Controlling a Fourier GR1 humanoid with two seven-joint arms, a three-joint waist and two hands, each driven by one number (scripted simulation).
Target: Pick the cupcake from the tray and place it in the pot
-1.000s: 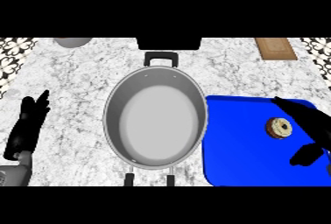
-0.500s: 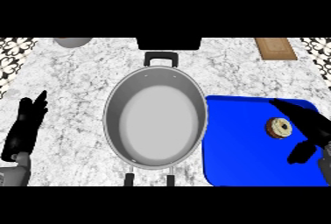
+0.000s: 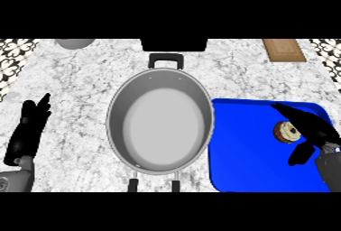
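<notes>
1. Marble-patterned tabletop [image 3: 80, 81], white veined with grey, carrying everything listed below.
2. Right hand [image 3: 313, 128], black, over the blue tray [image 3: 246, 149] at its far right side. Fingers run straight toward the tray's far edge and the thumb hangs down apart from them, so the hand is spread and grips nothing.
3. Cupcake [image 3: 286, 131], small, round and tan with a pale top, sitting on the tray just to the left of the right hand's fingers. Its right edge is covered by them; whether they touch it cannot be told.
4. Pot [image 3: 160, 124], grey metal, oval, with dark handles at its near and far ends. It stands left of the right hand, its rim meeting the tray's left edge, and lies between the two hands.
5. Left hand [image 3: 30, 131], black, upright near the view's left edge, fingers straight and pointing away, holding nothing; well apart from the pot.
6. Wooden board [image 3: 284, 49], beyond the right hand at the far edge.
7. Grey round object [image 3: 75, 43], far beyond the left hand, partly cut off.
</notes>
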